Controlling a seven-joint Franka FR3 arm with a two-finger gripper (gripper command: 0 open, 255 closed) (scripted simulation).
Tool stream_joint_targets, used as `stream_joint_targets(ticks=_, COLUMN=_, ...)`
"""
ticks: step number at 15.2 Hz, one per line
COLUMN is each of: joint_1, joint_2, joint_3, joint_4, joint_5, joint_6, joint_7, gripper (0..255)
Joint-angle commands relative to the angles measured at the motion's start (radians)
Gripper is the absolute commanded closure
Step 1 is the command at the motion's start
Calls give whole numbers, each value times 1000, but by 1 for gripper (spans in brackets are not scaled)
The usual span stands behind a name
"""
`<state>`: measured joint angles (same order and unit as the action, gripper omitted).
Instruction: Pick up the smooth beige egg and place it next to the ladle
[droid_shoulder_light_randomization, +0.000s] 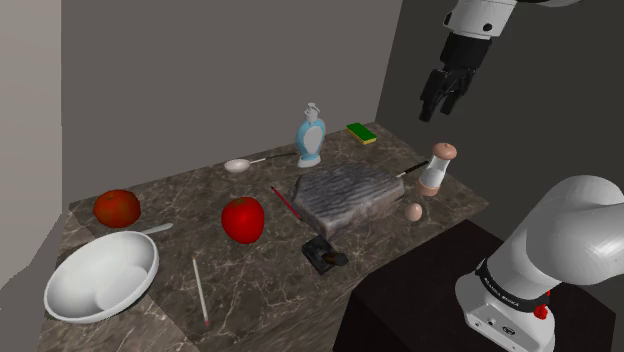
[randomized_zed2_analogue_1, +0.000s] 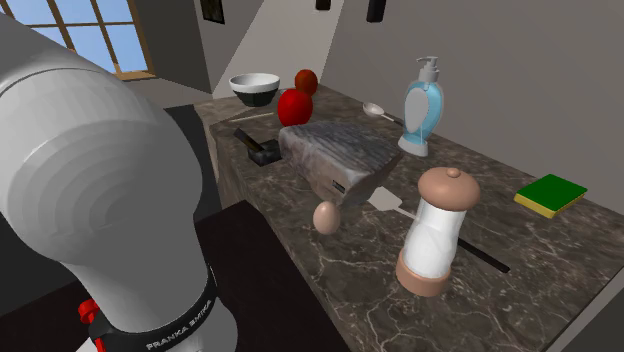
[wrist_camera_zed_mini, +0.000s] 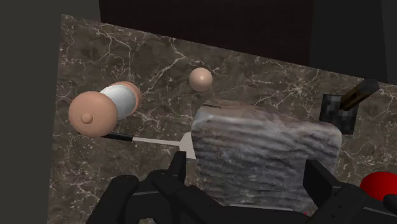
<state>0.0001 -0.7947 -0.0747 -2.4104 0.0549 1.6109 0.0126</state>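
The small beige egg (droid_shoulder_light_randomization: 414, 211) (randomized_zed2_analogue_1: 326, 217) (wrist_camera_zed_mini: 201, 79) lies on the dark marble counter (droid_shoulder_light_randomization: 250, 290) near the edge closest to the stand, between a grey ridged block (droid_shoulder_light_randomization: 345, 193) and a pepper mill (droid_shoulder_light_randomization: 437, 168). The white ladle (droid_shoulder_light_randomization: 237, 165) (randomized_zed2_analogue_1: 372, 108) rests far across the counter, beside a blue soap dispenser (droid_shoulder_light_randomization: 311, 137). My gripper (droid_shoulder_light_randomization: 437, 112) (wrist_camera_zed_mini: 248, 178) hangs high above the mill and egg, open, with nothing between its fingers.
A spatula (wrist_camera_zed_mini: 153, 140) lies between the mill (wrist_camera_zed_mini: 105, 105) and the block (wrist_camera_zed_mini: 264, 156). A green sponge (droid_shoulder_light_randomization: 361, 132), two red fruits (droid_shoulder_light_randomization: 243, 219) (droid_shoulder_light_randomization: 117, 207), a white bowl (droid_shoulder_light_randomization: 102, 277), a black tool (droid_shoulder_light_randomization: 322, 255) and two thin sticks (droid_shoulder_light_randomization: 201, 290) also sit on the counter.
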Motion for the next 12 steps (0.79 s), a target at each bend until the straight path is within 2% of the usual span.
stream_joint_targets(ticks=1, joint_1=0, joint_2=0, joint_3=0, joint_4=0, joint_5=0, joint_6=0, joint_7=0, gripper=0)
stream_joint_targets(ticks=12, joint_1=-21, joint_2=48, joint_3=54, joint_4=-321, joint_5=-52, joint_6=273, joint_7=51, gripper=0)
